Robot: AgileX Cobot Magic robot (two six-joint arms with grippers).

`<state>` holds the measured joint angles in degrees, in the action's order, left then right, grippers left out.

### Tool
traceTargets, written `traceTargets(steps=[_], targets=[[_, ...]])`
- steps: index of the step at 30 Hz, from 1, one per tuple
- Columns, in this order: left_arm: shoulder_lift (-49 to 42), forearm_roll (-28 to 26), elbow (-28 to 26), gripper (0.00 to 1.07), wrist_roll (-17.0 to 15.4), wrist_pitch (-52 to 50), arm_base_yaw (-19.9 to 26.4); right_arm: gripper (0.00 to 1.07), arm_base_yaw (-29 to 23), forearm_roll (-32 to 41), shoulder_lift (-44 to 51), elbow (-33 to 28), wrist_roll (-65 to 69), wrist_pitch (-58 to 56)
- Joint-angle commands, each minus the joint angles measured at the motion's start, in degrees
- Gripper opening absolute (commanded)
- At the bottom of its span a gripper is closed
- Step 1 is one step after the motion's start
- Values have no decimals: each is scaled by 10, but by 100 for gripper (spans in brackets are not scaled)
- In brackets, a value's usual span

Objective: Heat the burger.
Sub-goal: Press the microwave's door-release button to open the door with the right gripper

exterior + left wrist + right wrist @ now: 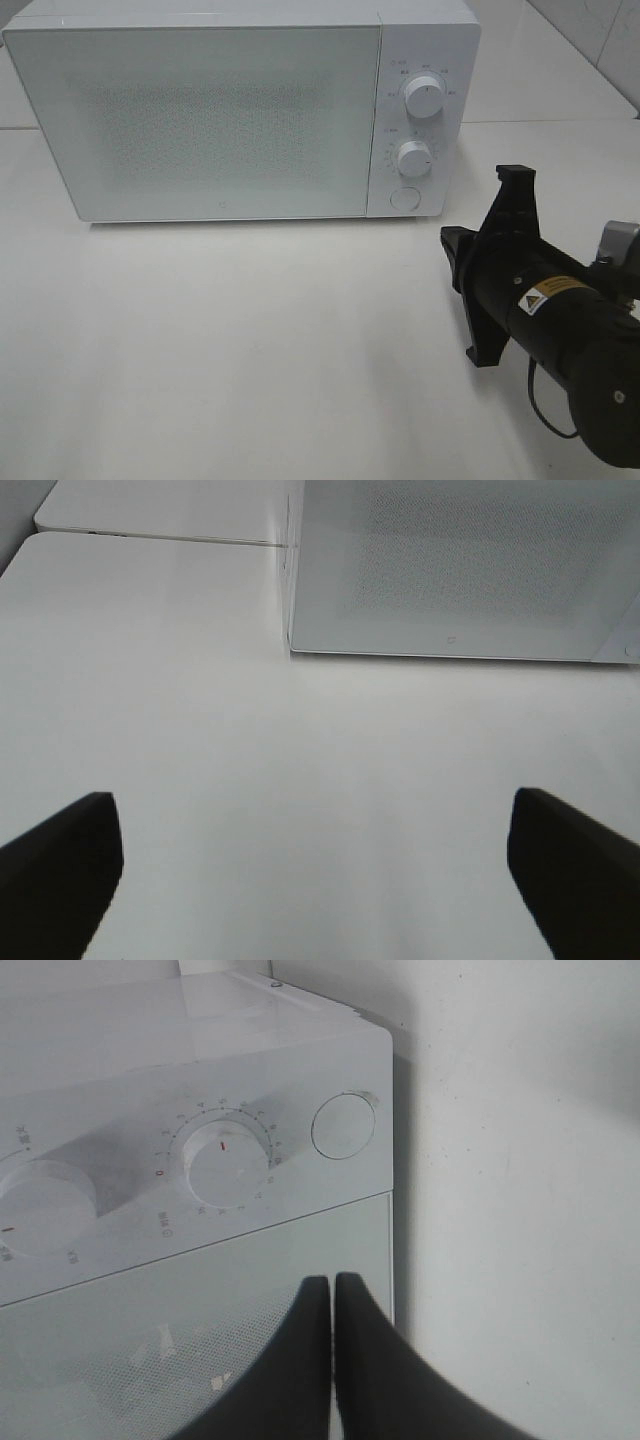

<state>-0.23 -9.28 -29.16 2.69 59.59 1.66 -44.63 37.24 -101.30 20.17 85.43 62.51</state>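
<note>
The right claw had its tips pressed together on nothing and hung over the table, aimed at the control panel of the microwave. The left claw stood wide apart and empty, low over bare table, facing the door's other end. The burger showed in no view. The frosted door was closed, so whether the burger sat inside could not be told. The round button at the panel's foot lay just ahead of the right claw, and the lower dial and upper dial stood above it. The right arm was plainly nearer to all three. The table looked smooth and white with free room in front, and the microwave's long side ran across it.
</note>
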Motion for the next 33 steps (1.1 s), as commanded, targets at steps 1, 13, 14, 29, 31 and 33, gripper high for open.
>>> traceTargets(steps=[1,13,14,29,31,33], targets=[[-11,-3,3,100,-1,-7,1,0,1,-5,-17,20,5,6],[-11,-3,3,100,-1,-7,1,0,42,18,-93,104,2,-27],[-11,-3,3,100,-1,-7,1,0,45,18,-96,111,-2,-29],[-11,-3,3,100,-1,-7,1,0,76,-9,-156,199,-3,-68],[-11,-3,3,100,-1,-7,1,0,83,-12,-161,207,-3,-71],[-11,-2,3,100,-1,-7,1,0,88,-12,-164,212,-3,-73]])
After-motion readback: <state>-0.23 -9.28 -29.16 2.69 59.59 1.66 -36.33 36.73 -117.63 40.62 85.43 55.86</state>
